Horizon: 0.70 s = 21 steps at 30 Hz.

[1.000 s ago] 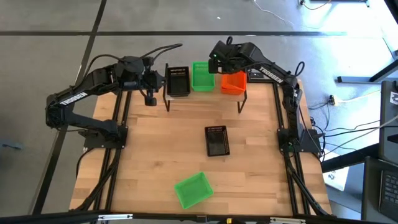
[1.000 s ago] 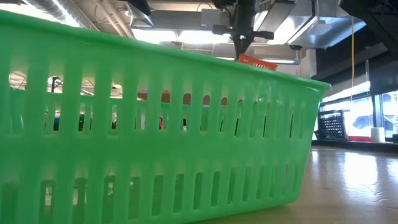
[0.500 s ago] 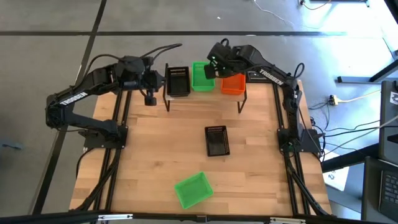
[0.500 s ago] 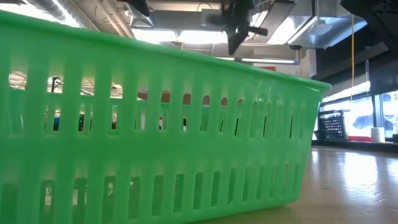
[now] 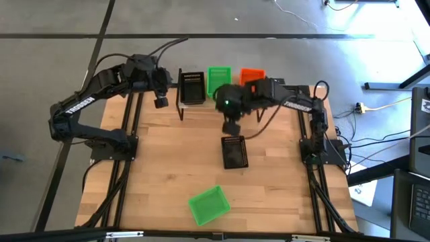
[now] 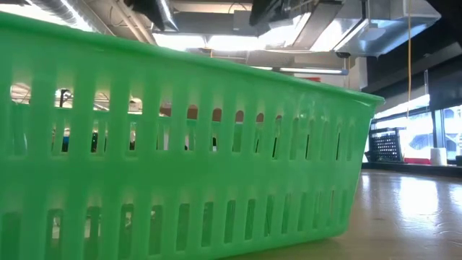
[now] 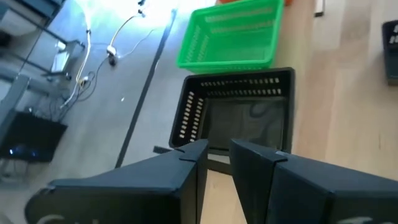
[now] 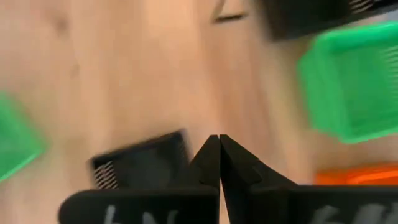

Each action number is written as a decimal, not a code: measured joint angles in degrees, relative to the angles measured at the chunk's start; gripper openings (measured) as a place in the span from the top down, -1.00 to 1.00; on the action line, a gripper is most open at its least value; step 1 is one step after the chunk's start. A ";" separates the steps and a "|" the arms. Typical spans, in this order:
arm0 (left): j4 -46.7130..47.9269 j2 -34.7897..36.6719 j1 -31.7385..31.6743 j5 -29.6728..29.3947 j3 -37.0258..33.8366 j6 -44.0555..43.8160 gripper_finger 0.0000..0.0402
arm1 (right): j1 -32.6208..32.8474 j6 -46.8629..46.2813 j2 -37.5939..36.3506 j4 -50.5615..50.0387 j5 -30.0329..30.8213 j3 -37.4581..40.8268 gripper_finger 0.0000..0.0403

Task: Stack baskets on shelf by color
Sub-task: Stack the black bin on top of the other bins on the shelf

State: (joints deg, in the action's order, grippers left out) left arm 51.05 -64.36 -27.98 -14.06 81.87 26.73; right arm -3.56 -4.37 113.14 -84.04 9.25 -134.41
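Perforated plastic, slotted on every wall, is making up all the baskets, each a small open-topped rectangle.

Shelf (image 5: 250, 101): a light-wood plank on thin black legs, standing at the upper middle of the high view on the far edge of the wooden table (image 5: 161, 168). It is carrying three stacks side by side: black baskets (image 5: 192, 87) at its left end, green baskets (image 5: 217, 79) in the middle, orange baskets (image 5: 252, 74) at its right end. How many are lying in each stack cannot be told.

Loose black basket (image 5: 234, 151): sitting on the table at the centre of the high view, well apart from the shelf, its long side running up the frame.

Loose green basket (image 5: 209, 204): sitting at the lower middle of the high view, turned at a slant. Its slotted wall is filling nearly all of the low view (image 6: 180, 159), glossy and translucent.

Right gripper (image 5: 230, 127): hanging at the centre of the high view between the shelf and the loose black basket, its two dark fingers pressed together and holding nothing.

Left gripper (image 5: 160, 102): hanging at the upper left, just beside the shelf's left end, fingers a narrow gap apart and empty; the black and green stacks are showing beyond them in the left wrist view.
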 joint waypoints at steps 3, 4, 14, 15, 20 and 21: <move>0.39 0.00 -1.09 0.02 0.00 -1.25 0.70 | 1.98 -3.28 0.00 -4.68 -4.96 0.09 1.00; 0.61 0.00 -1.44 0.04 0.00 -1.32 0.70 | 2.49 -5.10 -0.02 -6.07 -6.17 0.70 1.00; 0.89 -0.02 -3.01 0.83 0.00 -2.40 0.70 | 5.83 -10.43 -0.60 -4.30 -13.07 11.45 1.00; 0.89 -0.02 -3.02 1.55 0.00 -2.40 0.70 | 6.27 -10.38 -0.59 -2.89 -14.02 12.62 1.00; 0.87 -0.02 -3.03 2.77 0.00 -2.63 0.70 | 7.93 -16.51 -0.74 0.35 -17.44 19.67 1.00; 0.87 -0.02 -3.03 2.82 0.00 -2.66 0.70 | 8.03 -19.97 -0.74 0.22 -17.02 21.46 1.00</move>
State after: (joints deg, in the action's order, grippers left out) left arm 51.92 -64.38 -31.00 -11.25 81.87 24.08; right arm 4.47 -24.34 112.40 -83.82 -7.77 -112.95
